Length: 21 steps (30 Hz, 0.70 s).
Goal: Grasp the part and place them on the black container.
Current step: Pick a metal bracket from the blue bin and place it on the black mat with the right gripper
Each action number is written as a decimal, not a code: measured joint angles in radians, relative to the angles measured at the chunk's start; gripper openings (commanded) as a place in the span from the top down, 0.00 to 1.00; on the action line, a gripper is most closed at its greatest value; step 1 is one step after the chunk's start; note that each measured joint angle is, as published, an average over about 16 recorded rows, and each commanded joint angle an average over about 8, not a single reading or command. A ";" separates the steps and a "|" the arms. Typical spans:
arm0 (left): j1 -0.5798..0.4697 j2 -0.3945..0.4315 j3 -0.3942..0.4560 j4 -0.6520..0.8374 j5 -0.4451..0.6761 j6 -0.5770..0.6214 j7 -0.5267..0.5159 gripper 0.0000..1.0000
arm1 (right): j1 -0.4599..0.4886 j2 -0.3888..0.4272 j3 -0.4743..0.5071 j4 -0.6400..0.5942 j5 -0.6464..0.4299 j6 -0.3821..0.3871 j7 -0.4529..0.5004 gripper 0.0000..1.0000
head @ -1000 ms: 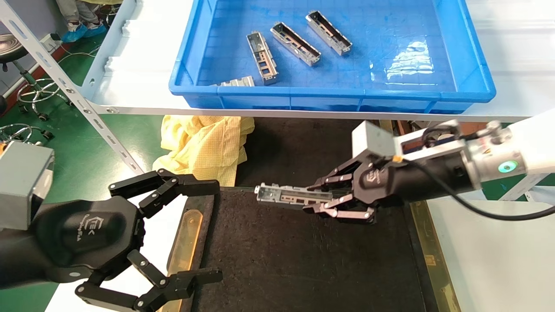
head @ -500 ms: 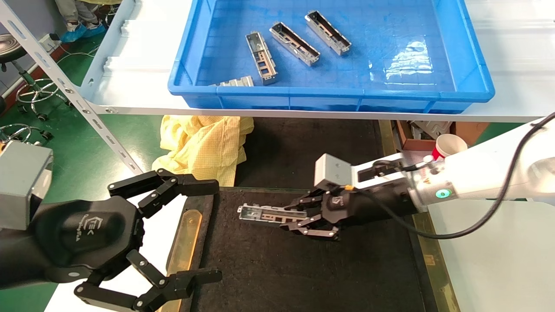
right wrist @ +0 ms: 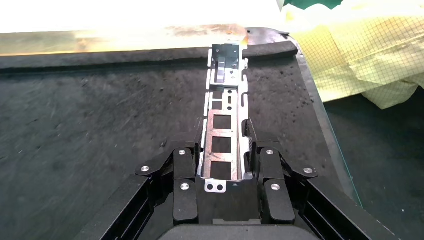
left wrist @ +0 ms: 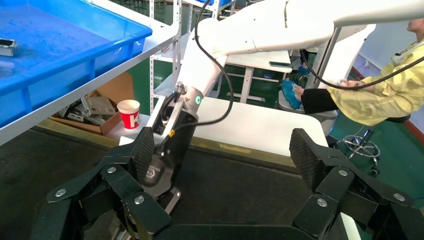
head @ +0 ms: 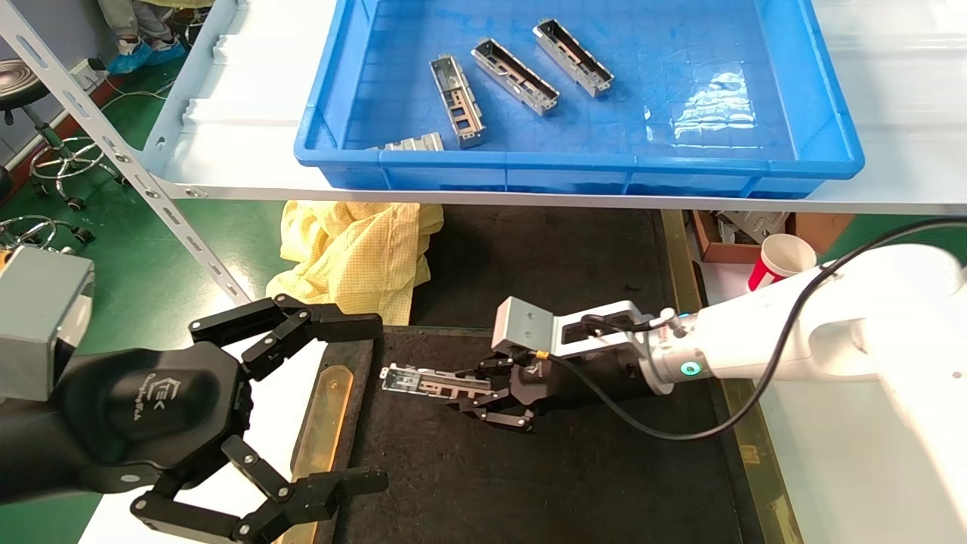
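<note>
Black fingers of the right gripper are closed on the part, one on each long side, gripping its near end. The part sticks straight out ahead of the fingertips, silvery, its face with the rectangular cutouts turned up toward the wrist camera. It hangs low over the tray, along the far edge and toward the far left corner; whether it touches the dark surface cannot be told. In the right wrist view the part's free end lies close to the tray's raised rim, with yellow cloth showing beyond the corner.

The right arm reaches in from the tray's right side, low and slanting down, a black cable looping below it.

The left gripper hovers at the tray's left edge, fingers spread wide and holding nothing, above the brass strip on that rim. Its wrist view looks across the tray between its open pads at the right arm.

On the shelf above sits the blue bin, with three more parts lying loose in its far left area and a fourth against its near wall. A paper cup stands off the tray's far right corner.
</note>
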 measured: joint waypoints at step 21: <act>0.000 0.000 0.000 0.000 0.000 0.000 0.000 0.00 | -0.088 -0.012 -0.044 0.157 0.044 0.172 0.080 1.00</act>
